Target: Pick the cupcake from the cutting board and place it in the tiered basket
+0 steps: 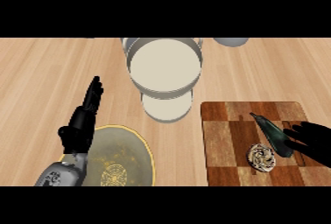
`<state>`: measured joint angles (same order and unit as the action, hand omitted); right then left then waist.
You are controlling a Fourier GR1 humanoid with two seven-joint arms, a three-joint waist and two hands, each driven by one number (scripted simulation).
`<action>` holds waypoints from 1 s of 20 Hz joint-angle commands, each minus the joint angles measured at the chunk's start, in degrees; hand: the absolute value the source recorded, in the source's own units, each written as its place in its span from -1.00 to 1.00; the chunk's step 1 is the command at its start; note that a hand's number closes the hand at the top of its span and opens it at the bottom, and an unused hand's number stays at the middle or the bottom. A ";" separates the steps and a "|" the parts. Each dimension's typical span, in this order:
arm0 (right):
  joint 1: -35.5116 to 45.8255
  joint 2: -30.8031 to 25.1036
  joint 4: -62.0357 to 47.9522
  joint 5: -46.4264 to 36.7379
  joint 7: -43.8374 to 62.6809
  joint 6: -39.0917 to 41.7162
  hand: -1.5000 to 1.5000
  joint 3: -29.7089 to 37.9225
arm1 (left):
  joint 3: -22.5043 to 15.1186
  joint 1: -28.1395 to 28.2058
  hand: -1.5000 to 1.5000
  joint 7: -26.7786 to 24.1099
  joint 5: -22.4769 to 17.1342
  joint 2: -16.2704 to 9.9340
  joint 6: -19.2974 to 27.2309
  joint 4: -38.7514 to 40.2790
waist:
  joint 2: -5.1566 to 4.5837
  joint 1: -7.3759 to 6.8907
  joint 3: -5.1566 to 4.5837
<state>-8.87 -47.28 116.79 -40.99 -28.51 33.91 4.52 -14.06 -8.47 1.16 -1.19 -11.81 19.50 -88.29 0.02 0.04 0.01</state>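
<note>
Right hand closest to cupcake, not yet gripping.
Your black right hand (310,139), fingers spread wide, sits just right of the small round swirl-topped cupcake (262,157) on the wooden cutting board (226,131).

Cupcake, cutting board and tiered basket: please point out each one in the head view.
cupcake (262,157), head view, on its patterned top.
cutting board (226,131), head view, on a bare part at its left.
tiered basket (164,61), head view, on the upper tier's pale floor.
</note>
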 commanded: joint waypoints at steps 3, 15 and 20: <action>1.40 4.55 -3.04 -5.30 0.34 0.19 -1.00 -1.13 | 1.08 0.03 0.00 -2.86 1.49 3.24 -0.89 2.33 | 0.00 0.14 -0.02; 7.19 5.42 -13.00 -5.97 -5.39 1.99 -1.00 -2.25 | 3.90 0.03 0.00 2.91 3.32 2.23 -3.97 -2.02 | 0.02 -0.11 -0.02; 10.47 7.26 -18.10 -9.39 -6.64 -0.57 -1.00 -6.12 | 5.12 -0.90 0.00 0.93 3.35 3.77 -4.91 0.69 | -0.05 -0.19 -0.02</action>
<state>-1.69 -41.27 100.55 -49.45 -33.33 30.08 -0.07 -10.78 -8.93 2.69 3.11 -7.91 16.46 -88.55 -0.01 -0.06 0.01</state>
